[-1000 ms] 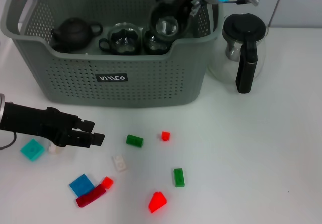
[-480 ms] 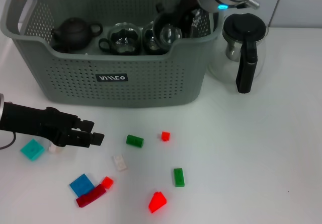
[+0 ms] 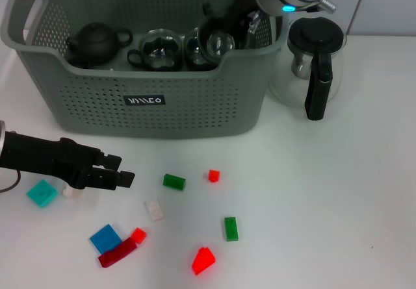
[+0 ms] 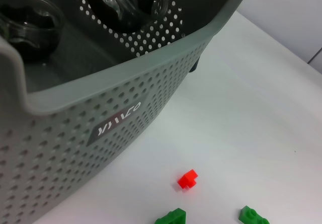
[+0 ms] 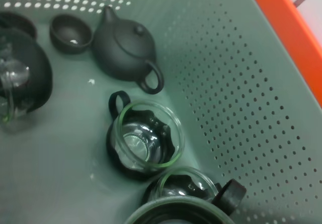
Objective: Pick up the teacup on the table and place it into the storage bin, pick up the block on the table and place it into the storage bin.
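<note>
The grey storage bin point(image 3: 149, 87) stands at the back of the table and holds a dark teapot point(image 3: 96, 41) and glass teacups point(image 3: 160, 49). My right gripper point(image 3: 242, 17) reaches down into the bin's right end, right beside a glass teacup point(image 3: 218, 42). In the right wrist view that cup's rim point(image 5: 171, 215) shows close up, below two other teacups point(image 5: 146, 141) and the teapot point(image 5: 126, 48). My left gripper point(image 3: 123, 171) hovers open and empty low over the table, left of a green block point(image 3: 173, 182). A small red block point(image 3: 213, 175) lies beyond it.
A glass jug with a black lid point(image 3: 312, 62) stands right of the bin. Loose blocks lie in front: teal point(image 3: 41, 192), white point(image 3: 154, 209), blue point(image 3: 105, 238), dark red point(image 3: 117, 253), green point(image 3: 231, 228), red point(image 3: 203, 260). The left wrist view shows the bin wall point(image 4: 126, 83).
The right gripper and its teacup sank a little deeper into the bin between the first two frames, then held still. The left arm has not moved.
</note>
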### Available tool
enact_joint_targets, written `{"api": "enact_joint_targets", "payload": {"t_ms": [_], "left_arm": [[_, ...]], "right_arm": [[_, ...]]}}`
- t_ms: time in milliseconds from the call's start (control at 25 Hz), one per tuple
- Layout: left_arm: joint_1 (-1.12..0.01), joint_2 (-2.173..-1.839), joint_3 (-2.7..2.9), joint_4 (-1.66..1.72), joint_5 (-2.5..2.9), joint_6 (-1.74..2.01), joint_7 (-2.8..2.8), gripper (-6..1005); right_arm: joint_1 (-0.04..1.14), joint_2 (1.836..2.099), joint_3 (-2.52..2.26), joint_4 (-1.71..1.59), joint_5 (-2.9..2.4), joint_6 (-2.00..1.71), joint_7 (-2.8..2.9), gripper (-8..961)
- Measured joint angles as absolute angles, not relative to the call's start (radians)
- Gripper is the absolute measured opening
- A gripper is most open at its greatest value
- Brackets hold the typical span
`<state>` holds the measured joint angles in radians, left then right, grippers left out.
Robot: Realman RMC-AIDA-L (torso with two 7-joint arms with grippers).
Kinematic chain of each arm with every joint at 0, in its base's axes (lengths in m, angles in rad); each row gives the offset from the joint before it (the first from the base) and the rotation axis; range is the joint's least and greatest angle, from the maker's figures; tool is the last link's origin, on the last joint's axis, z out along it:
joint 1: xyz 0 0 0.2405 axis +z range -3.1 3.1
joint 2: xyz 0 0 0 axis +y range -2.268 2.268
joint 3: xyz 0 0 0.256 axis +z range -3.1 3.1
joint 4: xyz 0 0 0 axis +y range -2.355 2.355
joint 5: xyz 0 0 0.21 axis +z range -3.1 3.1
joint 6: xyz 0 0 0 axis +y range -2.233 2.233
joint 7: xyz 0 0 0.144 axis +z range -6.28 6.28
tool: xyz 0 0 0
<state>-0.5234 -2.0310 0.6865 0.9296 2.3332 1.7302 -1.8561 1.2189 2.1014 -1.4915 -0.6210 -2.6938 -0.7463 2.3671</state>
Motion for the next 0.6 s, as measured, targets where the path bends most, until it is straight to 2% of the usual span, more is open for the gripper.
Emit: {"api": "enact_joint_targets", "payload": {"t_ms": [600], "left_arm": [[-0.528, -2.032, 0.692, 0.928, 2.333, 1.724, -1.857, 568]], "right_arm": [[1.225, 2.098, -1.463, -0.6, -2.698, -0.761, 2.438, 62]]}}
